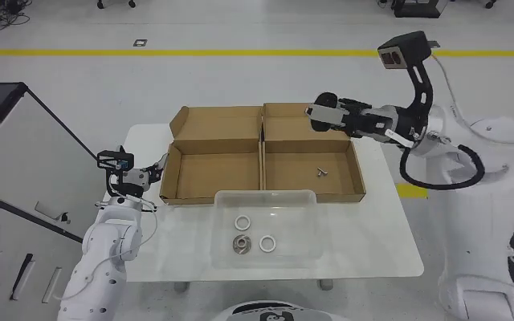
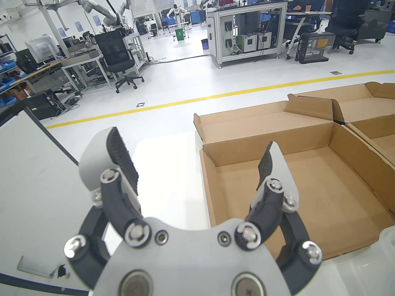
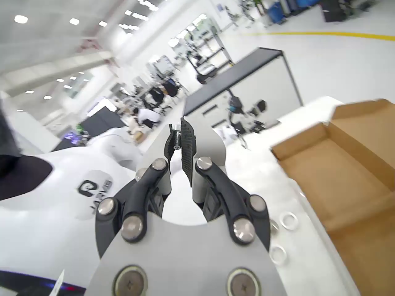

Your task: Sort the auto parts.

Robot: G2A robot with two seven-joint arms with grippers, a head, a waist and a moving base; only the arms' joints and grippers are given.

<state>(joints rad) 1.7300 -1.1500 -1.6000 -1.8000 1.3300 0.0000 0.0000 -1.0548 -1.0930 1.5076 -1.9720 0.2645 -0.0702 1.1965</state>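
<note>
Between the pads of my right gripper sits a small threaded bolt, and the fingers are shut on it. That gripper hangs above the far edge of the right cardboard box, where another bolt lies on the floor. My left gripper is open with nothing in it, beside the left cardboard box at the table's left end. The clear plastic tray at the front holds two white rings and a metal geared part.
The two boxes stand side by side with their lids folded back. A white table carries everything, with bare surface to the right of the tray. A dark-edged panel leans at the left of the table.
</note>
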